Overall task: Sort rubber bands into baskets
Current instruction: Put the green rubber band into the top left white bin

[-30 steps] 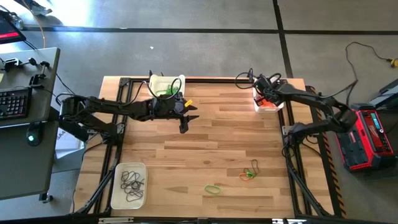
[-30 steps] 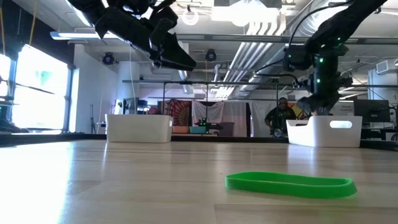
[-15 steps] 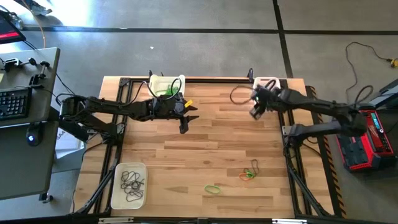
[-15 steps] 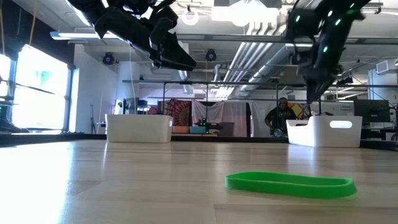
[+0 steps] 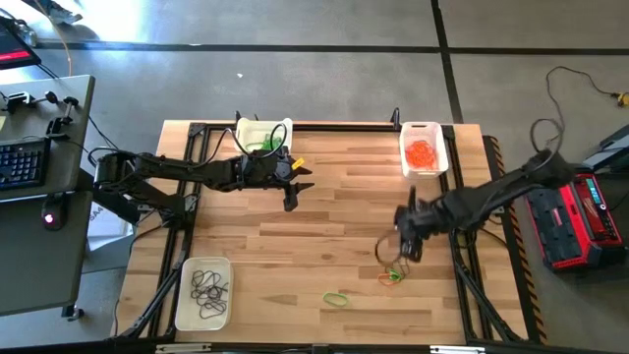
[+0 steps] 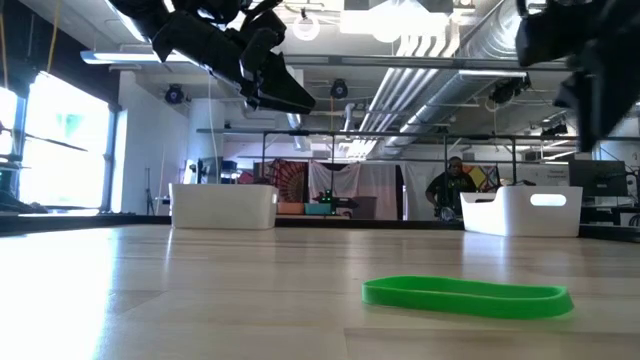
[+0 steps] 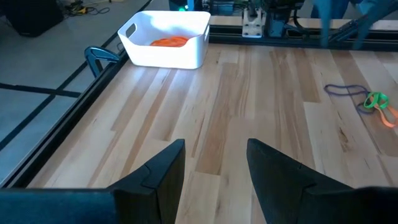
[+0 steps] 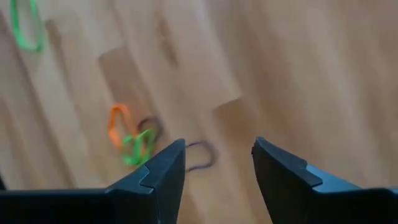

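Rubber bands are mostly sorted already, judging by the high view: the orange basket (image 5: pixel 424 149) at the bench's (image 5: pixel 324 236) far right corner holds a heap of orange bands (image 5: pixel 422 153), the green basket (image 5: pixel 261 134) across the far edge from it holds green bands (image 5: pixel 260 146), and the dark basket (image 5: pixel 204 293), diagonally opposite the orange basket, holds dark bands (image 5: pixel 207 286). What is left lies loose on the bench: a tangle (image 5: pixel 394 272) of orange, green and dark bands well nearer the camera side than the orange basket, and a lone green band (image 5: pixel 337 298) just beyond that tangle, toward the dark basket. The right tool (image 5: pixel 409 246) hangs just beside the tangle on the orange-basket side; the left tool (image 5: pixel 291 200) waits near the green basket.

From bench height, the lone green band (image 6: pixel 468 294) lies flat in front, with two baskets far behind it; the orange basket (image 6: pixel 523 211) stands to its right.

Past the left tool (image 7: pixel 214 171), fingers spread and empty, the orange basket (image 7: pixel 166 38) shows orange inside, and the tangle (image 7: pixel 370 102) lies well off from it.

Past the right tool (image 8: pixel 217 163), fingers spread and holding nothing, the tangle (image 8: pixel 138 138) lies below, the lone green band (image 8: pixel 26 23) farther off. I judge three or four bands remain, the tangle next.
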Motion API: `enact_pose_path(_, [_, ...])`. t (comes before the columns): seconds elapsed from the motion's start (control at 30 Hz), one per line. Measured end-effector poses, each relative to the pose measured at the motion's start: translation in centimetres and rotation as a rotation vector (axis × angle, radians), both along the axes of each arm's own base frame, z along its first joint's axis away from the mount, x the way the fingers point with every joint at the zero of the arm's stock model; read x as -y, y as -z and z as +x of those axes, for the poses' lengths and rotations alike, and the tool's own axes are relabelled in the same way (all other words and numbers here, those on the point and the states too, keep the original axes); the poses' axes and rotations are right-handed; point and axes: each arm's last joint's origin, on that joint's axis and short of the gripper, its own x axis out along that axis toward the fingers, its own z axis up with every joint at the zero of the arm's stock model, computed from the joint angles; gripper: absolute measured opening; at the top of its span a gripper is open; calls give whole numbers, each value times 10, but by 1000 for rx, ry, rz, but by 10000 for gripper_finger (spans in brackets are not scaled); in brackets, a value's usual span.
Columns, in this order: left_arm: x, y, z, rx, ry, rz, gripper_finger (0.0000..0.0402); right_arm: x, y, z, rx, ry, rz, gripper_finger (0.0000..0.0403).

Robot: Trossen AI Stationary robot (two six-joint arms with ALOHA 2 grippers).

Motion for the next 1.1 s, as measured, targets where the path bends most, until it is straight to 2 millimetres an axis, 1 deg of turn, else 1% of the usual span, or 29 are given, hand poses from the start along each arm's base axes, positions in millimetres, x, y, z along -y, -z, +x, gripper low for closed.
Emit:
enact_pose_path(0.17, [0, 0, 0, 0, 0, 0, 165, -35, 22, 12, -65, 0, 64, 176])
enact_pose_path(0.27, [0, 0, 0, 1, 0, -1, 165, -49, 38, 22, -100, -29, 88, 175])
enact_pose_path(0.4, [0, 0, 0, 2, -3, -7, 165, -58, 60, 33, -156, -31, 86, 163])
enact_pose_path(0.53, [1, 0, 0, 3, -4, -12, 165, -62, 75, 38, -213, -32, 73, 143])
enact_pose_path(0.67, [1, 0, 0, 4, -5, -14, 165, -62, 82, 39, -240, -34, 60, 128])
enact_pose_path(0.83, [1, 0, 0, 4, -5, -14, 165, -63, 83, 40, -243, -54, 81, 122])
enact_pose_path(0.97, [1, 0, 0, 3, -5, -14, 165, -63, 83, 40, -244, -52, 82, 129])
enact_pose_path(1.1, [1, 0, 0, 3, -5, -14, 165, -64, 82, 40, -245, -40, 86, 147])
